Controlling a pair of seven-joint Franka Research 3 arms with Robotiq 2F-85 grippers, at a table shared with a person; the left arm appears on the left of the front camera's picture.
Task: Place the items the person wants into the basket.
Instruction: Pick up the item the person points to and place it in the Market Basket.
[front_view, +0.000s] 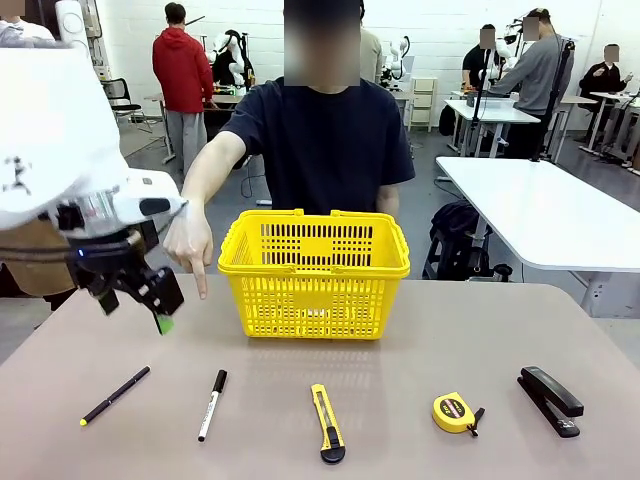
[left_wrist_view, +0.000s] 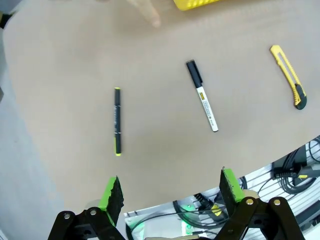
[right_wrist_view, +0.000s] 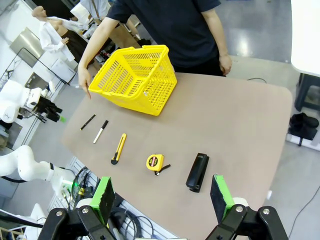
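Front view has five things laid in one row along the near edge of the tabletop (front_view: 400, 350). They lie well apart, so each can be singled out and picked without disturbing its neighbour. From left to right they are a pen (front_view: 115, 395), a marker (front_view: 212, 405), a knife (front_view: 327, 423), a tape measure (front_view: 452, 412) and a stapler (front_view: 550, 400).

The basket (front_view: 300, 300) stands upright behind the row at the middle, mouth up. It looks empty as far as its lattice lets one see, and it sits where either arm could drop something in from above.

The person (front_view: 320, 140) stands at the far side and stretches one hand (front_view: 188, 240) over the far left of the tabletop, forefinger turned down. That reads as a choice being shown. The finger lines up with the marker more than with the pen, but the two lie near each other, so this is not certain.

The left gripper (front_view: 140, 300) hangs above the left end, beside the pointing hand but apart from it, jaws apart and holding nothing. Its wrist view looks down on pen, marker and knife, which suits a wait over the likely pick. The right gripper (right_wrist_view: 162, 197) is high over the near right, likewise spread wide and empty, looking down on the whole row.

With nothing in the basket, the task looks to be at its start. The next move would be a descent onto the item pointed out.
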